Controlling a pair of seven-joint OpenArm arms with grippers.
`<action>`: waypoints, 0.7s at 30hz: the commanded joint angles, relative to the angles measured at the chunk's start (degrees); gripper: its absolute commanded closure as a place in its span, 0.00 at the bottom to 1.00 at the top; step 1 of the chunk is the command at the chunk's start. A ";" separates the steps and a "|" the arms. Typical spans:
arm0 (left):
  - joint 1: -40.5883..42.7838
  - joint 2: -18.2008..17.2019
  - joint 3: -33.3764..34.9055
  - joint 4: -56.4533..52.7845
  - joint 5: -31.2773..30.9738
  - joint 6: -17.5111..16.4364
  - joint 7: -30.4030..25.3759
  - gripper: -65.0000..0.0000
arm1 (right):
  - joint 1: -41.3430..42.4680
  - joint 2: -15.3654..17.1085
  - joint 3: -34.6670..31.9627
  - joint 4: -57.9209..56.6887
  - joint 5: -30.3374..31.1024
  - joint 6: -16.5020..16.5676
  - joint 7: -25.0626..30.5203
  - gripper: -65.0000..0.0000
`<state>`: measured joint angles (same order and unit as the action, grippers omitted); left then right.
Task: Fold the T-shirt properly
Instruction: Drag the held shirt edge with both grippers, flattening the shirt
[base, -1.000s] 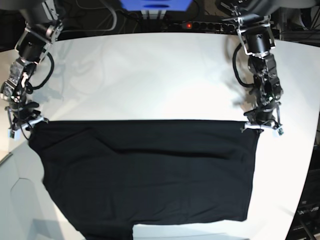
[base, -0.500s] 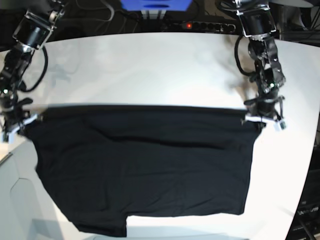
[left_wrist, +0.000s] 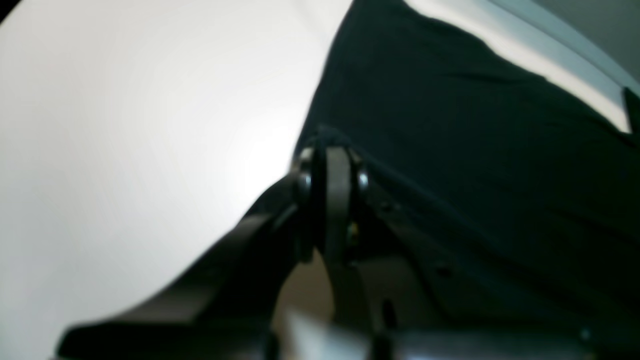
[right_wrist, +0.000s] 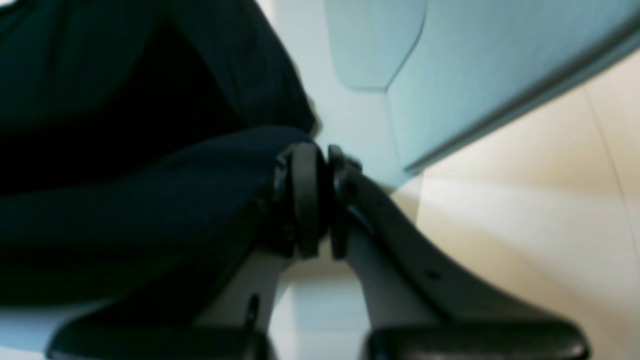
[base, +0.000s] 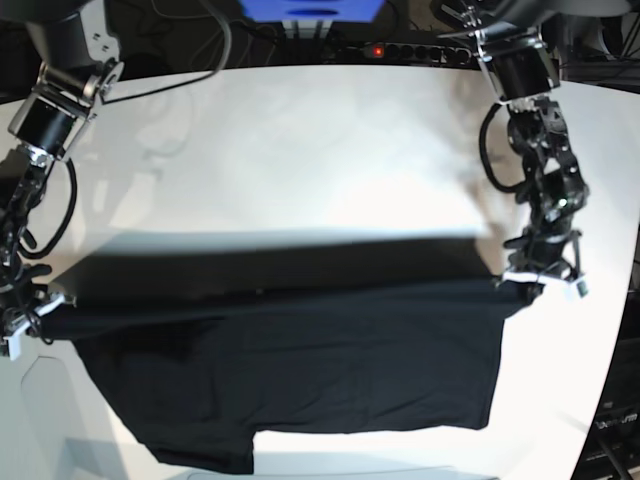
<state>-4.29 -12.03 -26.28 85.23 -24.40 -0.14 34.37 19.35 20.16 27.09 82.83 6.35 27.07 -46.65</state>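
In the base view, the shirt (base: 340, 380) lies across the table (base: 300, 140), its far edge lifted between both grippers and blurred. That edge may land crooked if one arm leads the other.

In the left wrist view, the left gripper (left_wrist: 330, 195) pinches a corner; a shallow grip could slip if pulled hard.

In the right wrist view, the right gripper (right_wrist: 312, 200) clamps the other corner (sagging cloth might bunch underneath).
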 joint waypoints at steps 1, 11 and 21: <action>-0.85 -0.76 -1.19 0.97 0.36 0.27 -1.36 1.00 | 1.35 1.24 0.29 0.91 0.20 -0.30 1.77 1.00; 9.35 -0.58 -3.74 6.68 0.27 -0.08 -1.01 1.00 | -13.24 0.36 8.29 6.54 0.55 -0.30 1.95 1.00; 25.97 2.49 -7.26 16.26 0.27 -0.08 -1.01 1.00 | -33.46 -4.82 9.79 18.32 0.55 -0.30 1.95 1.00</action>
<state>22.11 -8.51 -33.01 100.03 -24.18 -0.21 35.42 -14.41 14.37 36.45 100.03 6.57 27.20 -45.78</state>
